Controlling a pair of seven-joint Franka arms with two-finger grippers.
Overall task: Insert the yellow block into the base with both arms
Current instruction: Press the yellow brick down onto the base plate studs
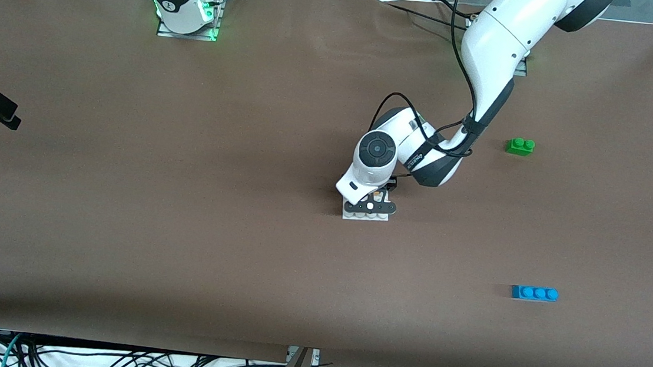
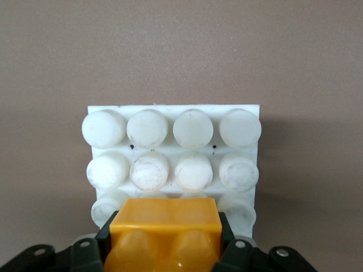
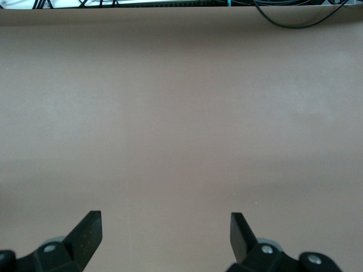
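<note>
The left gripper (image 2: 165, 249) is clamping the yellow block (image 2: 164, 229) over the white base (image 2: 173, 113), seemingly mid-insertion. Pressing it straight down onto the studs looks next. The right gripper (image 3: 165, 235) is waiting open over bare table.

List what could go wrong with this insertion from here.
1. The left pincer, shut on the yellow block, sits over the base edge row; if off the studs, pressing may jam or tilt it.
2. Nothing holds the base: the right pincer waits open over bare table, so the base could slide or tip.
</note>
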